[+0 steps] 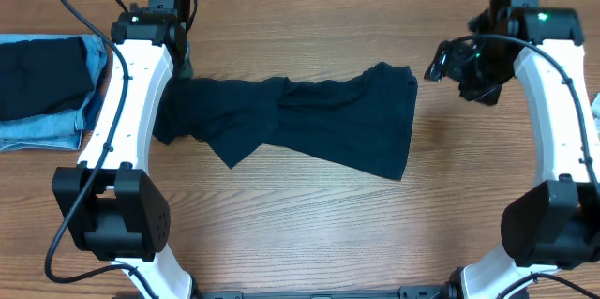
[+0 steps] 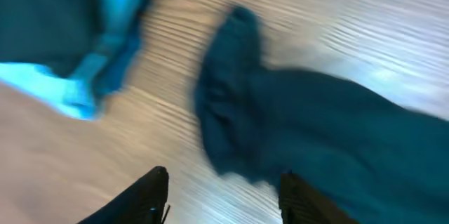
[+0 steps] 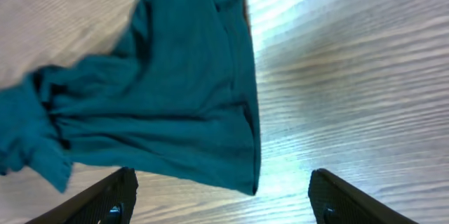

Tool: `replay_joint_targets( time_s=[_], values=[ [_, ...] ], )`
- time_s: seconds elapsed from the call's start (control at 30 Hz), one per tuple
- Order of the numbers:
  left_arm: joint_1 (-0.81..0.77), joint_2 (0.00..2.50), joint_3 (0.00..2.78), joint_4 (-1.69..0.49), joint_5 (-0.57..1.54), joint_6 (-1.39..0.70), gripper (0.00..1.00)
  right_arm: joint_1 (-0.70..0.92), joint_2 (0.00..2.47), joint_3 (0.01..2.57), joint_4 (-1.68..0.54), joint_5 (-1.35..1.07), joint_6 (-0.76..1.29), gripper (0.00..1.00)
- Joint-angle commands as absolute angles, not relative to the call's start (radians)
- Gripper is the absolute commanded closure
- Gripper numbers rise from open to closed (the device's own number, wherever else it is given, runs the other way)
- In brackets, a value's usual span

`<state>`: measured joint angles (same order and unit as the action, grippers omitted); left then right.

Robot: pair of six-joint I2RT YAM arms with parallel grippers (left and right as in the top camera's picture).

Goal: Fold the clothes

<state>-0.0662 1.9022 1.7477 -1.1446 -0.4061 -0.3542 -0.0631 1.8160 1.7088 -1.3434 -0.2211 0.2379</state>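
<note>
Left tool (image 2: 223, 190) and right tool (image 3: 223, 182) gape empty; navy shirt (image 1: 319, 116) lies on wooden table (image 1: 309, 233).

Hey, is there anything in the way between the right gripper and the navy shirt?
Nothing visible. Only bare table lies between the open right gripper and the near edge of the navy shirt.

You have one table (image 1: 309, 233). On it are three cloth items: one navy shirt (image 1: 319, 121) at centre, plus one dark navy piece (image 1: 37, 74) and one light blue denim piece (image 1: 42, 132) stacked far out at 9 o'clock. Two arms: left arm (image 1: 127, 121) at 9, right arm (image 1: 560, 102) at 3.
</note>
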Motion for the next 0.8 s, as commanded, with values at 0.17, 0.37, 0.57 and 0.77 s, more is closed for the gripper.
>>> replay_joint_targets(
  time_s=[0.17,0.37,0.57,0.77],
  values=[
    [-0.331,1.889,1.766,-1.122,-0.081,-0.276,0.43,-0.059,1.792,1.604,-1.269,-0.223,0.235,0.18],
    [-0.485,1.974,1.729,-1.033,-0.16,-0.269,0.37,-0.059,1.792,1.604,-1.261,-0.223,0.235,0.18],
    [-0.513,2.136,1.729,-1.008,-0.185,-0.292,0.42,-0.059,1.792,1.604,-1.261,-0.222,0.23,0.17],
    [-0.51,2.205,1.73,-0.985,-0.318,-0.303,0.42,-0.059,1.792,1.604,-1.26,-0.223,0.227,0.17]
  ],
)
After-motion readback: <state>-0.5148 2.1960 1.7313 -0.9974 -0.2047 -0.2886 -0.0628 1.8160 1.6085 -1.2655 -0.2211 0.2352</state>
